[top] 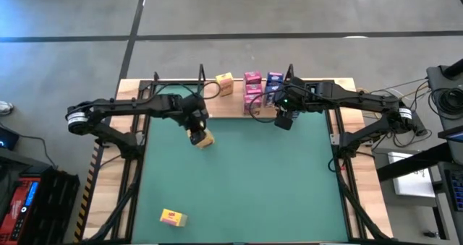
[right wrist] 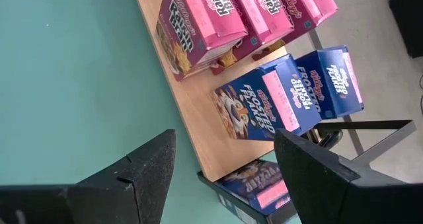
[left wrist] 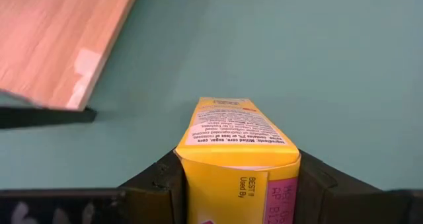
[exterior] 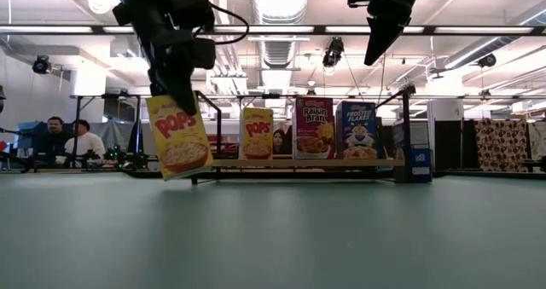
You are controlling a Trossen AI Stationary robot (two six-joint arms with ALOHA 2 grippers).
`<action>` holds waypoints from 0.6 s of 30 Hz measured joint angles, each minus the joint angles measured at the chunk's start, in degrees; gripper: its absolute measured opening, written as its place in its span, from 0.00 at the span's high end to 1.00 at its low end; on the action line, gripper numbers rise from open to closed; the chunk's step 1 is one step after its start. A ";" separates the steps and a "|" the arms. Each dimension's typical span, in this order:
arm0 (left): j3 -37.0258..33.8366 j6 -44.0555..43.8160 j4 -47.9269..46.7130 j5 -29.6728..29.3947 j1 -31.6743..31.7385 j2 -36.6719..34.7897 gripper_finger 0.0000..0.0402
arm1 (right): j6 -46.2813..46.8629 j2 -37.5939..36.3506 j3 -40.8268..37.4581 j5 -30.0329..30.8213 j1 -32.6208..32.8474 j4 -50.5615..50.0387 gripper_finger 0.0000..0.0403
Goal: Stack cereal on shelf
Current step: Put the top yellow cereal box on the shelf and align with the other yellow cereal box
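Glossy yellow cardboard box (left wrist: pixel 238 154) clamped in left tool (top: pixel 197 131); right tool (top: pixel 283 120) apart above wooden shelf (top: pixel 239 106)

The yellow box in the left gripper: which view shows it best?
The low view: the yellow box hangs tilted above the table, front readable, left gripper clamping its top. The left wrist view shows one end, the high view a small shape, the right wrist view nothing.

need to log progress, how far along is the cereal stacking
Done: one yellow Pops box, the pink Raisin Bran boxes and blue Frosted Flakes boxes are on the wooden shelf. In hand: the left claw holds a second Pops box above the table. Left: a yellow box lying near the front edge.
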 joint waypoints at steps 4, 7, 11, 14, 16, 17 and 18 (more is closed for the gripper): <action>0.00 -1.92 -0.89 -0.11 0.01 -0.24 0.62 | 0.02 0.00 -0.01 -0.01 0.00 0.00 0.39; 0.00 -3.81 -0.83 0.02 -0.46 -0.91 0.62 | -0.03 0.00 0.02 -0.01 0.00 0.00 0.39; 0.02 -5.76 0.06 0.03 -2.47 -2.42 0.62 | -0.05 -0.01 0.00 0.01 -0.02 0.00 0.39; 0.02 -6.13 1.82 -0.14 -3.90 -3.83 0.62 | 0.02 0.00 0.01 0.02 -0.02 0.00 0.39; 0.04 -6.40 3.17 -1.42 -4.20 -4.41 0.62 | -0.05 0.00 0.00 0.02 -0.02 0.00 0.39; 0.13 -6.46 3.69 -1.51 -4.22 -4.47 0.62 | 0.00 -0.02 0.00 0.00 0.00 0.00 0.39; 0.53 -6.45 3.54 -1.56 -4.20 -4.46 0.62 | 0.03 0.00 0.00 -0.01 0.00 0.00 0.39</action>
